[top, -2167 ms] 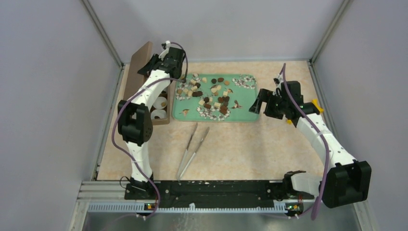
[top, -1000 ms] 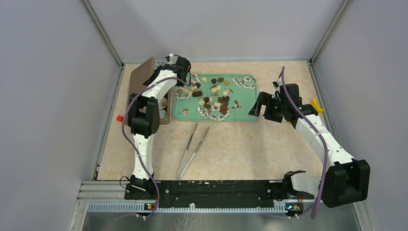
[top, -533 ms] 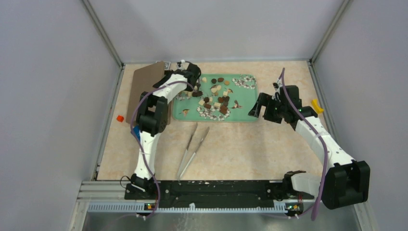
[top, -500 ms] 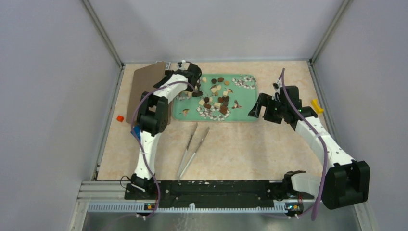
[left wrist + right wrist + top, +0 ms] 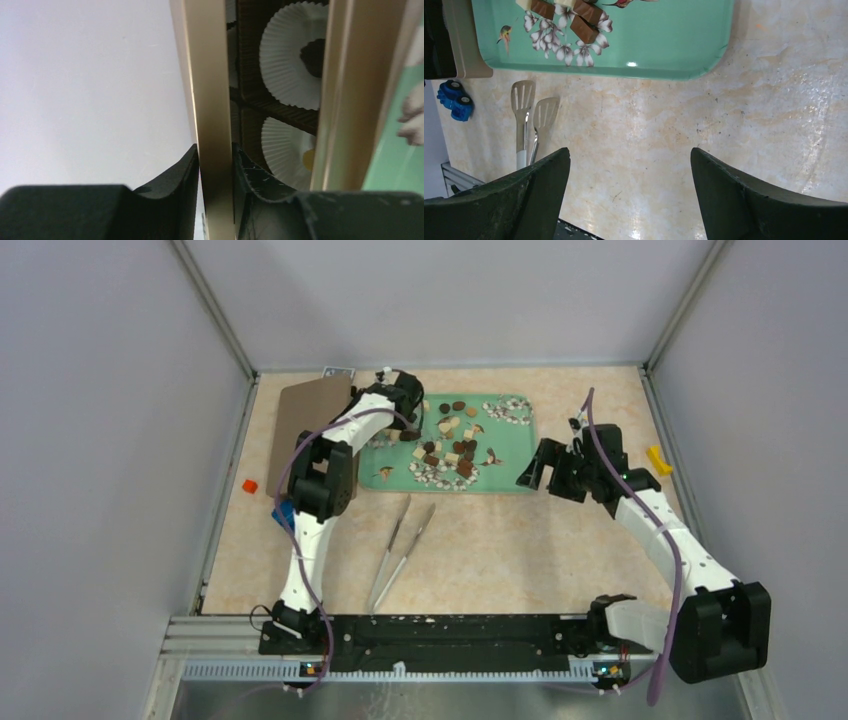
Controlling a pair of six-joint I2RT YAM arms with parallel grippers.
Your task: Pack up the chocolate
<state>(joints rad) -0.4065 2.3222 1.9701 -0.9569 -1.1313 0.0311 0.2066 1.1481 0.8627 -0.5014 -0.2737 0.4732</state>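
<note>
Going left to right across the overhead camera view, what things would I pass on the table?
Orange block → brown box lid → green tray → yellow block. The blue toy and the tongs overlap others sideways, so they are left out.

no legible text, brand, number or sign in any view, green tray bearing only printed flowers and birds

Left arm stretched forward, left gripper seemingly pinching lid, right gripper wide open
</note>
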